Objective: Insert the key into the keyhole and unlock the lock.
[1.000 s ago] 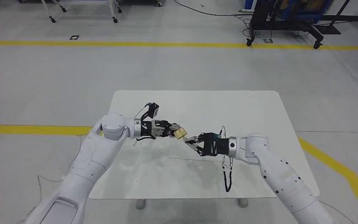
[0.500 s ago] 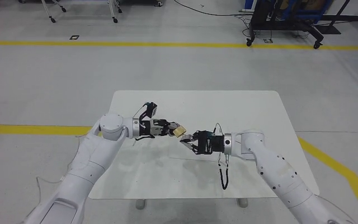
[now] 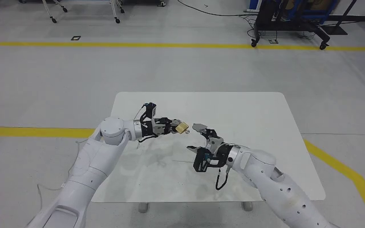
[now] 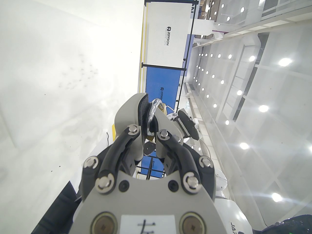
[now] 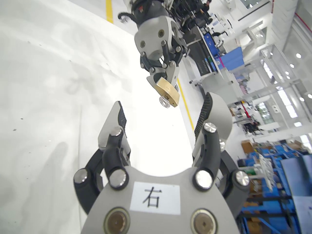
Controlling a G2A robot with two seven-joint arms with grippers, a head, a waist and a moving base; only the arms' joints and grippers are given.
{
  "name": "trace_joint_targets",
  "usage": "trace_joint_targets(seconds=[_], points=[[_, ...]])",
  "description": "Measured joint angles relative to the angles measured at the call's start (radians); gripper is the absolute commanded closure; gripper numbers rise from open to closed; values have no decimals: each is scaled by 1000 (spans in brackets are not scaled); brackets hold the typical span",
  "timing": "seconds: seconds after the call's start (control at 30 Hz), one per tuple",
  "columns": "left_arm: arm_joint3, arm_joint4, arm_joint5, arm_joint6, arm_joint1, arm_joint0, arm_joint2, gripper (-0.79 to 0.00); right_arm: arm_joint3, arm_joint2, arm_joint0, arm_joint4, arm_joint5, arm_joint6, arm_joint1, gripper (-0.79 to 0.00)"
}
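Between the left fingers [image 5: 174, 72], brass lock [image 5: 167, 89], key [image 5: 165, 102] inside.

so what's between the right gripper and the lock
Only the key, sticking out of the lock toward the open right gripper; the rest of the gap is bare. The right wrist view shows this.

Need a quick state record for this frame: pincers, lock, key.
left pincer: shut on padlock, held above table
right pincer: open, empty, apart from padlock
key: inserted in padlock, head sticking out
shackle: between left pincer's fingers; released or not, cannot tell
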Motion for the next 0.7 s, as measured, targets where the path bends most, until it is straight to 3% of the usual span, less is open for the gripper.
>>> trace_joint_targets(seconds=[0.13, 0.5, 0.7], points=[[-2, 3, 3, 1, 0, 1, 1, 0, 2, -18, 0, -24, 47, 32, -7, -271], [2, 16, 7, -7, -3, -6, 9, 0, 13, -44, 15, -47, 51, 67, -18, -280], [5, 19, 3, -13, -4, -8, 11, 0, 25, -56, 28, -43, 48, 71, -25, -111]])
